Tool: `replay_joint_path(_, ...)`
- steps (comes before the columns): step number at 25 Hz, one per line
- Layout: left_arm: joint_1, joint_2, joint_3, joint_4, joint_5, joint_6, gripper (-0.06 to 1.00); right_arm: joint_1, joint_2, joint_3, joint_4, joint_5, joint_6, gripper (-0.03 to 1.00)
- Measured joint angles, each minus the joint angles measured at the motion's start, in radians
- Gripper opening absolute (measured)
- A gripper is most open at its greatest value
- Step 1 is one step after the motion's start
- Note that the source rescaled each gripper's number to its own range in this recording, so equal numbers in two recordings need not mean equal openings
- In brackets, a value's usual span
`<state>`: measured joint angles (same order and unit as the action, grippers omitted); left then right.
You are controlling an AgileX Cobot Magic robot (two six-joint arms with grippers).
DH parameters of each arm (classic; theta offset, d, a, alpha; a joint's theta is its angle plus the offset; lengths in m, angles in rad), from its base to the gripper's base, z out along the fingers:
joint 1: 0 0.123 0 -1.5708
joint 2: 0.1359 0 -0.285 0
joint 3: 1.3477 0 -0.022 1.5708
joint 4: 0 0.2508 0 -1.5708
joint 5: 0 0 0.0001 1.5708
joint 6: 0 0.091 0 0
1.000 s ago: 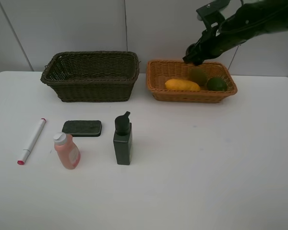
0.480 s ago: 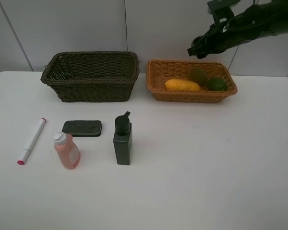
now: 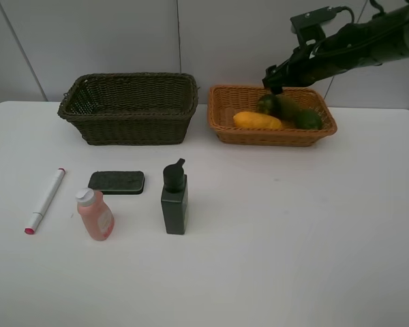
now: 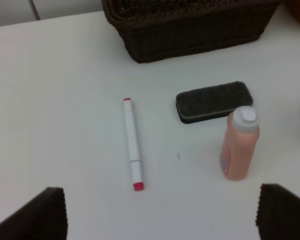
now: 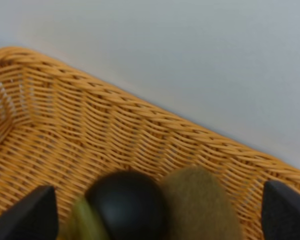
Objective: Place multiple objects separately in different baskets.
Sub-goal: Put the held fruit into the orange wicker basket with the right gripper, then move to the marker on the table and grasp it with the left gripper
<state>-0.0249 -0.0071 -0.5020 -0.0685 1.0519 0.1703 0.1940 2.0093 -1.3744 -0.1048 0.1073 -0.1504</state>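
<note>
Step in hand: mangosteen (image 5: 126, 202) into orange basket (image 3: 226, 129).

- Right pincer (image 3: 275, 82) is seen just above the far side of the orange basket, tips spread wide, nothing gripped.
- Mangosteen is seen inside the orange basket, clear of both tips and against the kiwi (image 5: 202, 205). It is blurred, so it may not be at rest.
- Mango (image 3: 258, 120) and lime (image 3: 308, 120) are also inside the orange basket.
- Left pincer (image 4: 162, 215) is wide and empty, well apart from the orange basket, above the table (image 3: 293, 238).
- Marker (image 4: 131, 145), pink bottle (image 4: 238, 150) and black block (image 4: 213, 101) are seen below it. Pump bottle (image 3: 174, 204) is nearer the orange basket.

Judgement: all fruit is sorted; four items are left for the dark basket (image 3: 129, 126) beside the orange basket.

To be done well: the right pincer should be raised straight up with the tips wide, so that neither rim nor fruit is clipped.
</note>
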Motion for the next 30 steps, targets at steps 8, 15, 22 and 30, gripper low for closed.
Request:
replay_joint_path(8,0.0,0.0,0.0,0.0,0.0,0.0,1.0,0.0,0.0,0.0,-0.004,0.02,0.0,1.0)
replay_joint_path(15,0.0,0.0,0.0,0.0,0.0,0.0,1.0,0.006,-0.03,0.0,-0.009,0.053,-0.006,1.0)
replay_joint_path(22,0.0,0.0,0.0,0.0,0.0,0.0,1.0,0.066,-0.09,0.0,-0.008,0.166,-0.09,1.0)
replay_joint_path(30,0.0,0.0,0.0,0.0,0.0,0.0,1.0,0.094,-0.245,0.129,-0.005,0.197,-0.137,1.0)
